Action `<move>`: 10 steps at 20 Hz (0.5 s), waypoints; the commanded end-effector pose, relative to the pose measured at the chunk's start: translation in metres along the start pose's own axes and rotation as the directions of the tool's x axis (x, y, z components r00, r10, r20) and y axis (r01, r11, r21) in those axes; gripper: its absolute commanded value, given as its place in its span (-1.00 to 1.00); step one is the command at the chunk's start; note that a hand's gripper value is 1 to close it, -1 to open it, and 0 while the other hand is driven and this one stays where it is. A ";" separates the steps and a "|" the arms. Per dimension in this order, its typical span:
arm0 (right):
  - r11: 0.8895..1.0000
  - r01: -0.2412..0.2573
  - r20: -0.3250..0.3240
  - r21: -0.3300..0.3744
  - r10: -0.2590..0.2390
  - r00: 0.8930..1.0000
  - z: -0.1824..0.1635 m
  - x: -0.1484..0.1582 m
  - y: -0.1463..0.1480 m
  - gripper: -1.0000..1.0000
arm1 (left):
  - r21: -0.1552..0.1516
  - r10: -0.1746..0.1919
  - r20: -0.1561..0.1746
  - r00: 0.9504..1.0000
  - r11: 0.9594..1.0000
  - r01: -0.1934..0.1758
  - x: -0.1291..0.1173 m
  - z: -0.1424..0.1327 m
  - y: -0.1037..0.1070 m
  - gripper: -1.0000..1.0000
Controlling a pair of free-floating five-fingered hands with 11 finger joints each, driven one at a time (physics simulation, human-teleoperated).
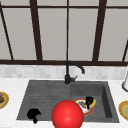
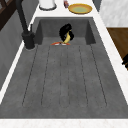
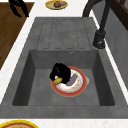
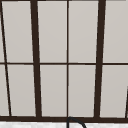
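Banana (image 3: 58, 80) sits on the red-rimmed plate (image 3: 79, 89) in the sink (image 3: 37, 82) basin, and the right hand (image 3: 60, 72) has its fingers curled round it, so the grasp looks made. Lifting it calls for a straight rise clear of the basin walls. At 12 o'clock stands the faucet (image 1: 70, 72). The left hand (image 1: 33, 114), curled and holding nothing, hangs at 9 o'clock. A red ball (image 1: 67, 114) is at 6 o'clock.
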 end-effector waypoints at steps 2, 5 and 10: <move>0.998 0.029 -0.027 -0.056 -0.031 0.999 -0.006 0.023 -0.002 1.00 | 0.000 0.000 0.000 1.000 1.000 0.000 0.000 0.000 0.000 0.00; 0.996 0.005 -0.025 -0.094 -0.007 1.000 0.000 0.047 0.003 1.00 | 0.000 0.000 0.000 1.000 1.000 0.000 0.000 0.000 0.000 0.00; 0.991 0.010 -0.033 -0.135 -0.015 0.999 0.012 0.080 0.009 1.00 | 0.000 0.000 0.000 1.000 1.000 0.000 0.000 0.000 0.000 0.00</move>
